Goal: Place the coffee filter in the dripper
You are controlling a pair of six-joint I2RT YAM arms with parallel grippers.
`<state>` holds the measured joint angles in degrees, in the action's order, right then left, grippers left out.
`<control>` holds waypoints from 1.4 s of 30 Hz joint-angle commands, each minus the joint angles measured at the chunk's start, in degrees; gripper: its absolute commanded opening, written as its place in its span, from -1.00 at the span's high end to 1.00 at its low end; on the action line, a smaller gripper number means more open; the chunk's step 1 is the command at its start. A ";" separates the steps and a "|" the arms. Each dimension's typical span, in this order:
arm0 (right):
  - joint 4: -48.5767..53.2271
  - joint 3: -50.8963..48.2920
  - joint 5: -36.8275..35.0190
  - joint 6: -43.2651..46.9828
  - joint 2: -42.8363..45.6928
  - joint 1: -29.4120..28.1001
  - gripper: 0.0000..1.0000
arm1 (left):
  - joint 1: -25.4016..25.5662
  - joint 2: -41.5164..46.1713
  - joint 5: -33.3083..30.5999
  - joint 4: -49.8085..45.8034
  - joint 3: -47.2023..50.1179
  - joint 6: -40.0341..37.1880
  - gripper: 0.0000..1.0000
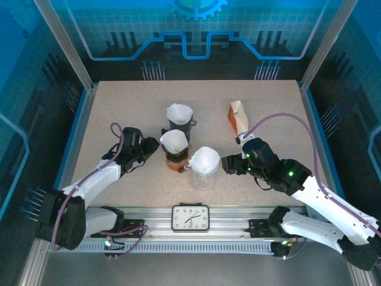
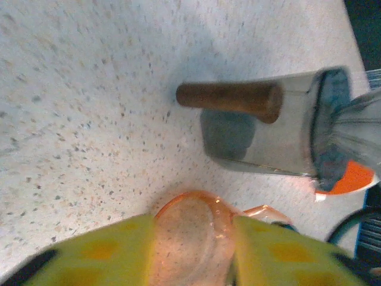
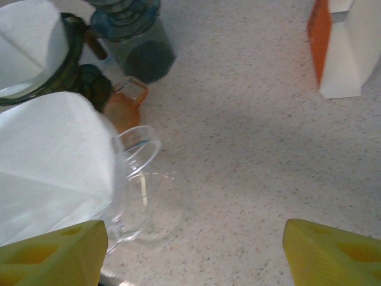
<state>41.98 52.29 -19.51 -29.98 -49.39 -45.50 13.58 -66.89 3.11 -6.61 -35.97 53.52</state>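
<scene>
**Right end effector [image 1: 227, 164]:** Released. The fingers stand wide apart with nothing between them. It hangs well above the bench [image 1: 119, 107], just to the right of the clear dripper [image 1: 203, 179].

**Coffee filter [image 1: 205, 158]:** It sits in the mouth of the clear dripper, cone open upward, with the paper rising above the glass rim. Whether its tip has settled fully into the cone cannot be told.

**Left end effector [image 1: 155, 149]:** Open beside the orange dripper [image 1: 177, 162]. In the left wrist view the yellow pads stand apart, gripping nothing. My reading is that this gripper has no hold on the dripper, which stands close against the clear one. Whether the two touch cannot be told. The orange dripper carries a second filter [image 1: 174, 140].

**Surroundings:** The grey dripper [image 1: 181, 126] stands just behind, also lined with paper. The carton [image 1: 238, 116] stands well apart to the right.

**Assessment:** You appear to be at or near the end of the task. Any move of the right arm should pass wide of the paper, which is light and easily dislodged. Keep the left gripper clear, or it may knock the orange dripper into its neighbour.
</scene>
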 commanded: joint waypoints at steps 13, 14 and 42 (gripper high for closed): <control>-18.45 -11.22 -12.13 -0.25 0.56 11.75 -1.00 | -0.64 2.21 -21.69 -18.79 -16.44 -14.95 -0.98; -19.25 -11.42 -13.47 0.31 0.38 11.83 -1.00 | -0.83 1.29 -21.47 -17.10 -16.14 -16.47 -0.98; -20.83 -11.91 -18.03 4.60 -7.25 13.36 -1.00 | -11.56 -18.96 -23.32 45.97 8.17 -49.71 -0.98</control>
<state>22.76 38.94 -37.39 -28.14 -56.12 -33.23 2.31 -85.62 -23.86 26.65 -29.78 6.33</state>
